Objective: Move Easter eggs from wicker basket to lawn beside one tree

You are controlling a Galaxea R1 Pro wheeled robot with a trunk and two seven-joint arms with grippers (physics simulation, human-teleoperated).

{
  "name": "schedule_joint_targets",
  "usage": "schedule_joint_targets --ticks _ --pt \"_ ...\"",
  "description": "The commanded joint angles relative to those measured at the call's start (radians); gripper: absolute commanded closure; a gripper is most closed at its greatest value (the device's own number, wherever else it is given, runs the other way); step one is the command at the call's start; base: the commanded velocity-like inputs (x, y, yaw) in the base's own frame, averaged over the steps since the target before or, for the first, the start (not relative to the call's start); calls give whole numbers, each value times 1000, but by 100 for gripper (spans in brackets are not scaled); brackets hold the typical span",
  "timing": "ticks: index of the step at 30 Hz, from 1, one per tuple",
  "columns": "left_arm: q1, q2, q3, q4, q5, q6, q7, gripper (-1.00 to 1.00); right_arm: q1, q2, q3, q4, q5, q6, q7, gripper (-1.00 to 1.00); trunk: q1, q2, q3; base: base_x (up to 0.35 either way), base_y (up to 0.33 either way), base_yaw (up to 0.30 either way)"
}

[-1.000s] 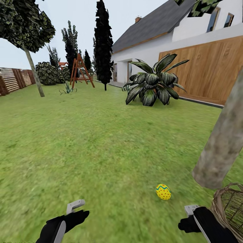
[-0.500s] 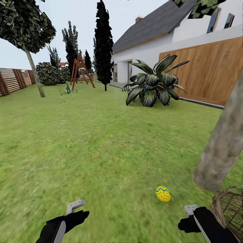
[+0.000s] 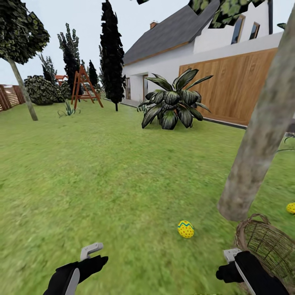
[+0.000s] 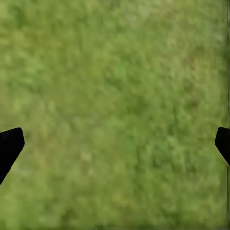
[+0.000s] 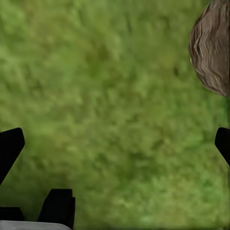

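Observation:
One yellow Easter egg (image 3: 185, 229) with a blue zigzag lies on the lawn (image 3: 102, 172), just left of the tree (image 3: 254, 143) trunk's base. A second egg (image 3: 291, 208) peeks in at the right edge, on the trunk's other side. The wicker basket (image 3: 266, 246) stands on the grass in front of the trunk; its inside is not visible. My right gripper (image 3: 229, 264) hangs low, just left of the basket, open (image 5: 115, 146) over grass, with the basket (image 5: 213, 48) wall off to one side. My left gripper (image 3: 88, 258) is open (image 4: 115, 146) over bare grass.
A big broad-leaved plant (image 3: 174, 104) grows ahead by the wood-panelled garage wall (image 3: 233, 86). A black cypress (image 3: 111, 53), a red swing frame (image 3: 84, 84) and another tree (image 3: 22, 86) stand far back left. Open grass stretches ahead and to the left.
The camera has turned right, so the whole view shifted left. More of the basket and a second egg have come into view. Both arms hold the same pose.

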Motion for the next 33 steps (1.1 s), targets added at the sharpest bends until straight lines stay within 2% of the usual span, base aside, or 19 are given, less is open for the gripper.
schedule_joint_targets --ticks 1,13,24,33 --pt "0 -1 4 -1 2 6 -4 -100 -1 0 2 -1 10 3 8 -100 -4 7 2 -1 0 -289" --pt "0 -2 2 6 1 6 -2 -100 -1 0 2 -1 10 3 8 -100 -50 91 43 0 0 -240" --pt "0 -3 2 7 1 5 -2 -100 -1 0 2 -1 10 3 8 -100 -92 168 79 0 0 -52" --pt "0 -3 2 7 2 6 -2 -100 -1 3 2 1 12 4 7 -100 -127 231 107 0 0 -268"
